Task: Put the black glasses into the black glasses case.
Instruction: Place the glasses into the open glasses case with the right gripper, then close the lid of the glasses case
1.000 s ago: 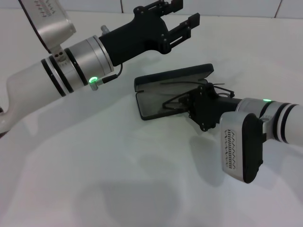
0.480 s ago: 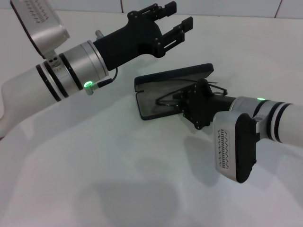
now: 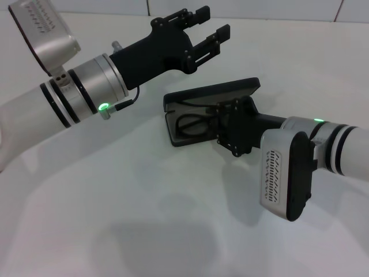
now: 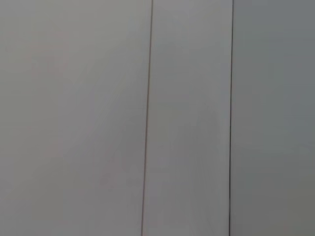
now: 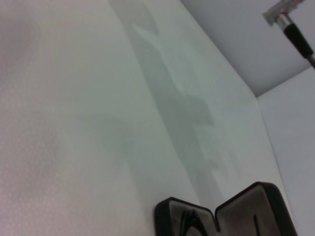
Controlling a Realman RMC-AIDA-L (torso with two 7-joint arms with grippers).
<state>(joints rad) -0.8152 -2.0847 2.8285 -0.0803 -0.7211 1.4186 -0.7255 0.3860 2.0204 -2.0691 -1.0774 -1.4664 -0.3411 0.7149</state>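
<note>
A: Since everything sits on it, item 1 = white table [image 3: 144,219], biggest entry. Bare apart from arm shadows. Why log it first?

B: Size order. Item 2, left arm: raised over the table's far-left part, well apart from the case. Left gripper [image 3: 212,36] has fingers spread, nothing between them. Reads as parked, out of the way. Its wrist cam shows only pale wall panels, so no info there.

A: Item 3?

B: Right arm, reaching in from the right side. Right gripper [image 3: 228,124] sits at the case's open mouth, low, right over the lining. Can't tell if its fingers are clamped or let go; the black body hides them.

A: Item 4, black glasses case [image 3: 199,112]?

B: Lid hinged up and leaning back on the far side, base flat on the table w/ open side toward the front. Prob. laid that way so the arm can slide the load straight in. Right wrist cam catches a case end [image 5: 231,214].

A: Item 5, smallest?

B: Black glasses [image 3: 195,124], down in the base on the grey lining, lens rims visible just beside the right gripper. Obstruction: raised lid close above the gripper, so a lift-out needs care; lid not yet shut.
</note>
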